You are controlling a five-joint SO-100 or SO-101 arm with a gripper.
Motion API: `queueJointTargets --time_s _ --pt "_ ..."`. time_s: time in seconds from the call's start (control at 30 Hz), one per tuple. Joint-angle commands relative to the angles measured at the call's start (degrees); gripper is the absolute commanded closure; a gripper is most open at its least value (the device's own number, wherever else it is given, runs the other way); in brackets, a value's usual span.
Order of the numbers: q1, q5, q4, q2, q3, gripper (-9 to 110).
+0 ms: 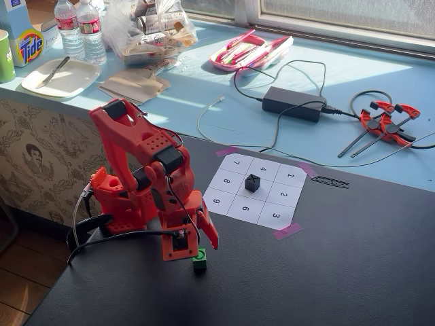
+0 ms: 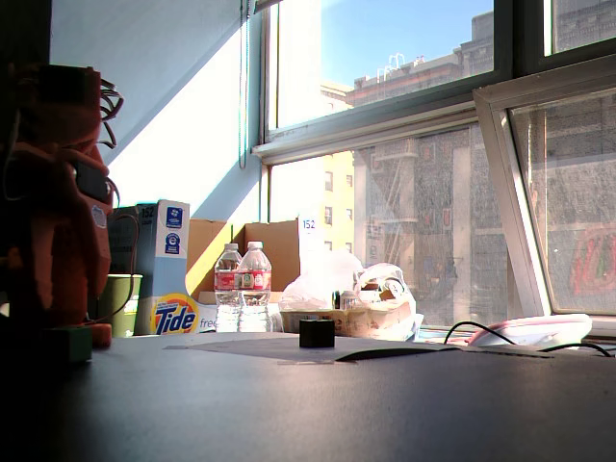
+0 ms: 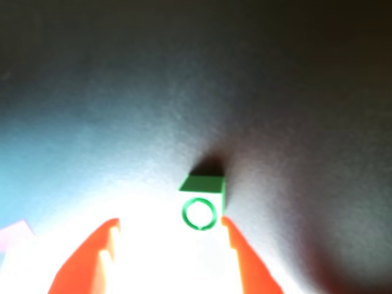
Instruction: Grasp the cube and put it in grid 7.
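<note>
The green cube [image 1: 199,257], with a darker green ring on its top face, sits on the black table in front of the arm, well short of the white numbered grid [image 1: 272,216]. Grid 7 [image 1: 236,163] is the far left corner cell and is empty. My red gripper [image 1: 193,246] points down, open, over the cube. In the wrist view the cube [image 3: 202,199] lies just ahead of the gripper [image 3: 169,222], close beside the right fingertip [image 3: 229,229]; the left fingertip [image 3: 110,229] is well apart from it. The low fixed view shows the cube [image 2: 72,344] dimly beneath the arm.
A black cube marked X [image 1: 252,182] stands on the grid's centre cell and also shows in the low fixed view [image 2: 316,332]. Behind the black table, the blue counter holds a power adapter [image 1: 293,103] with cables, red clamps [image 1: 387,122], a pink tray [image 1: 248,51] and water bottles [image 1: 80,30].
</note>
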Motion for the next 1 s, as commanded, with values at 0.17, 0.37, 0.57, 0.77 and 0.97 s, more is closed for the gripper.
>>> queueJointTargets --time_s 0.17,0.37,0.57,0.77,0.97 --pt "-2.9 0.4 -7.0 -4.3 4.2 78" --pt "-3.3 0.0 -7.0 -4.7 4.6 80" --pt "-2.6 -1.7 0.2 -3.4 -1.8 78" --pt "-2.7 -2.9 10.8 -2.7 -9.8 77" --pt "-1.8 -4.7 12.2 -1.8 -8.9 77"
